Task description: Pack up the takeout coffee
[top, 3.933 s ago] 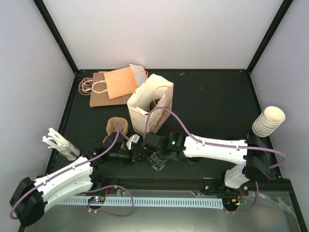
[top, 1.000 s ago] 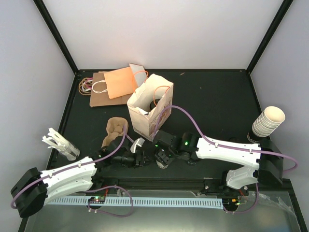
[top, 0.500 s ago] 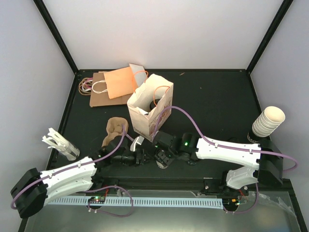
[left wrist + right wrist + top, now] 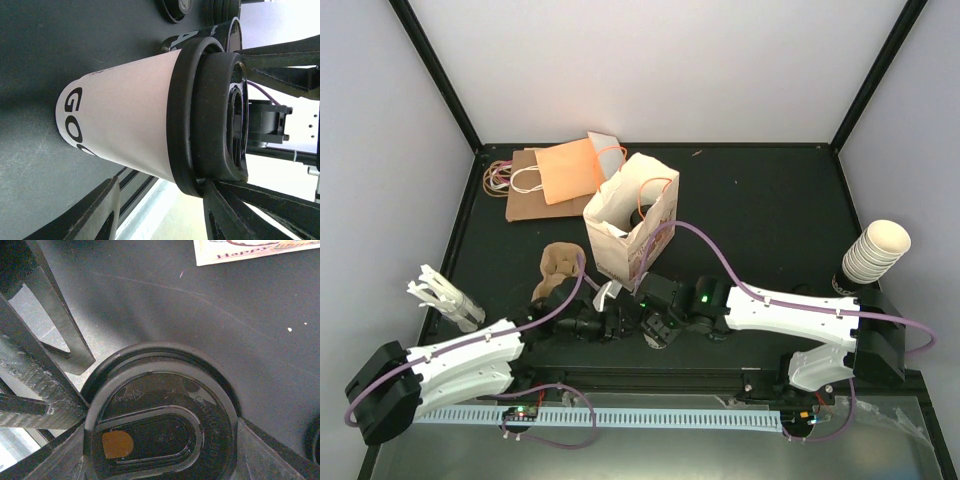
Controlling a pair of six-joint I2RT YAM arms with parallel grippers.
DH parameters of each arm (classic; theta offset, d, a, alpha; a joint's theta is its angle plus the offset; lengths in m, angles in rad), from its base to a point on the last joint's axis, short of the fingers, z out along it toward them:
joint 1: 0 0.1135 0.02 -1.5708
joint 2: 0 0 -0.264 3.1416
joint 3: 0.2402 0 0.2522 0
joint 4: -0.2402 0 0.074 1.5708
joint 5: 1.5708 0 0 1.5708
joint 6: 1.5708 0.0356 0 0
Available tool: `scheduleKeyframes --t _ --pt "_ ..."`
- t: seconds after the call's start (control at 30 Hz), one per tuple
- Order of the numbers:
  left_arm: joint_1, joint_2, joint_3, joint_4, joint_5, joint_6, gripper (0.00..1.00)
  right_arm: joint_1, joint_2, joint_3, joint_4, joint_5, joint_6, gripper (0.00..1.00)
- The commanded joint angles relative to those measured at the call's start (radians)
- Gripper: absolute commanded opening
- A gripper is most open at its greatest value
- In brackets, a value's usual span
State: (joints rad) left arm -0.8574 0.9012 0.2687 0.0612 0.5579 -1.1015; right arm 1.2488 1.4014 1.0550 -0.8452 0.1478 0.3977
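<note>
Two arms meet at one lidded cup near the front of the table

One takeout coffee (image 4: 125, 115) stands upright on the dark table (image 4: 770, 200), near the front edge and about midway across, long axis vertical, black lid (image 4: 160, 430) on top. Seen from overhead, it sits almost hidden beneath the right wrist.

The right fingers (image 4: 272, 455) come down from above and sit either side of the lid, seeming to touch its rim on both sides, so they appear to pinch the cup there. The left fingers (image 4: 105, 210) wait just beside the cup at its 9 o'clock, spread apart with nothing between them; the cup lies beyond their tips. The right arm looks the better placed to carry.

A white paper bag (image 4: 620, 215) stands open-mouthed near the cup at 12 o'clock, leaning slightly. A straight lift and a short move toward 12 o'clock would probably reach its mouth.

Room is tight at 9 o'clock, where the left arm (image 4: 460, 360) crowds in, and the table ends at 6 o'clock. Toward 1 and 2 o'clock the table is bare. A stack of cups (image 4: 875, 250) stands well apart at 3 o'clock.
</note>
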Motion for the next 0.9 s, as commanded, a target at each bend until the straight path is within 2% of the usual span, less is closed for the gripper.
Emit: scheduleKeyframes --t 0.0,0.57,0.87 --pt "0.004 0.030 0.070 -0.116 -0.055 0.056 0.48 0.010 0.060 -0.057 -0.158 -0.073 0.007 0.72" --pt "-0.021 0.125 0.127 -0.273 -0.108 0.142 0.47 0.010 0.000 0.026 -0.169 -0.102 0.001 0.75" --pt "-0.021 0.130 0.138 -0.300 -0.119 0.155 0.46 0.010 -0.024 0.050 -0.185 -0.077 0.008 0.77"
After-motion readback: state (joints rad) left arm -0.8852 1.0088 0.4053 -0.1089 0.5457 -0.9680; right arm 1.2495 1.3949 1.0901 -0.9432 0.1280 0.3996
